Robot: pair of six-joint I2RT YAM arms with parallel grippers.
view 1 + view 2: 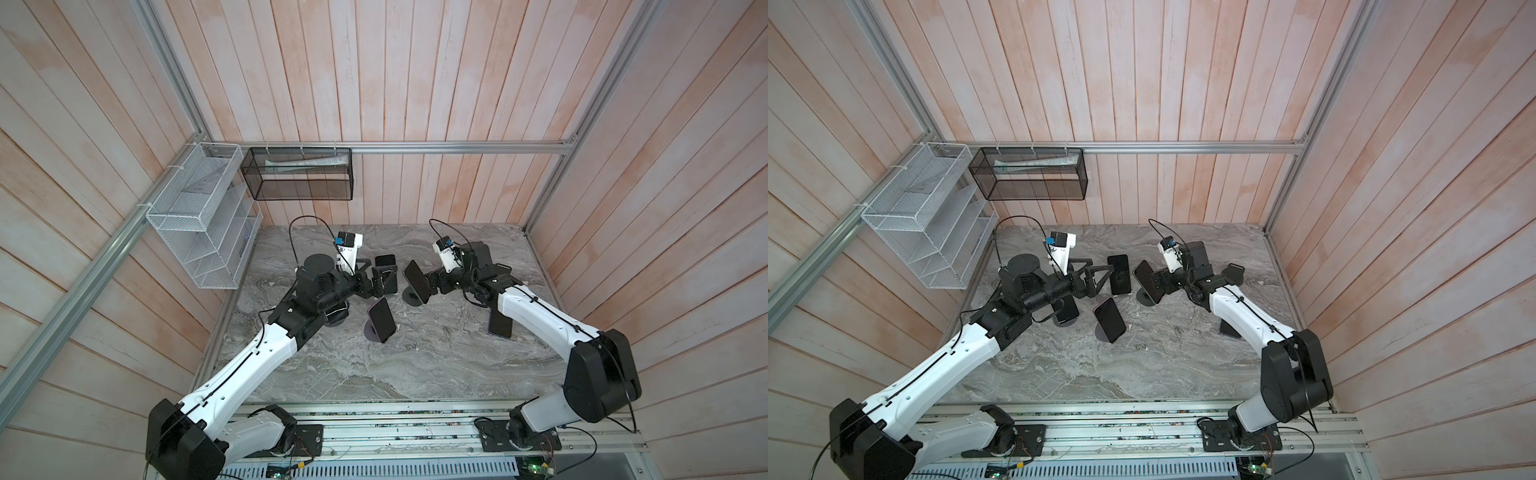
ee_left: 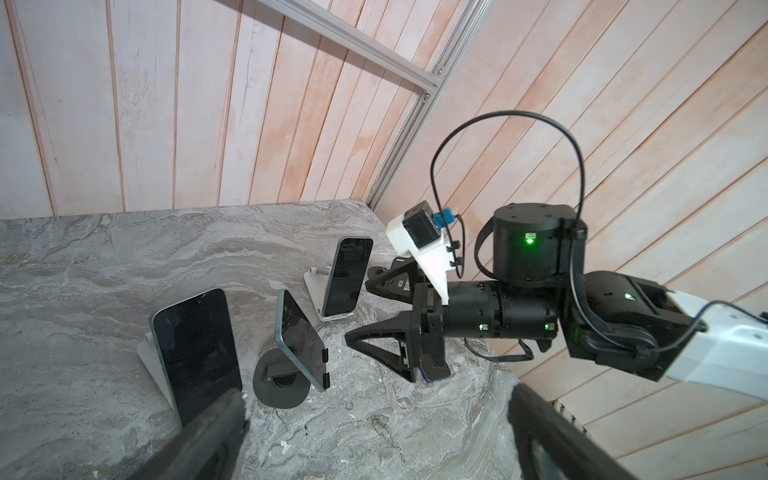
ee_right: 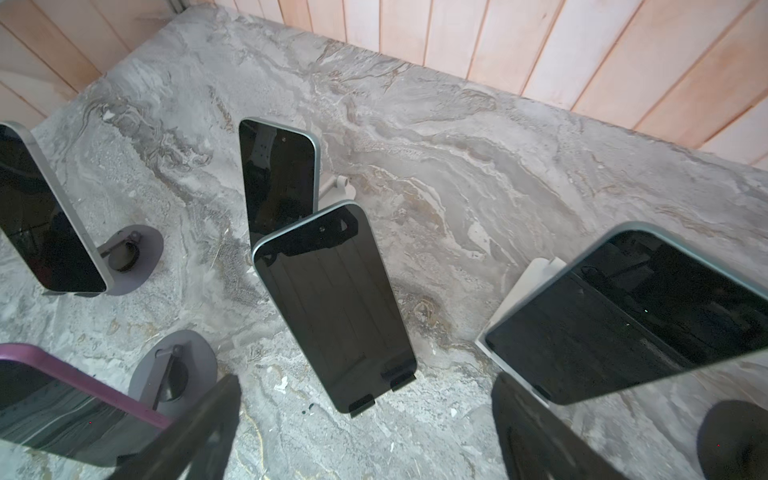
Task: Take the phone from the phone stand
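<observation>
Left fingers spread wide, empty, near second phone on white stand. Right fingers apart too, gripping nothing; you see them just beside phone, screen dark, tilted on round dark phone stand, held by two black clips. Both stands sit on grey marbled table.

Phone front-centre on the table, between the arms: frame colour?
Phone frame is purple-pink; clearest in the right wrist view.
</observation>
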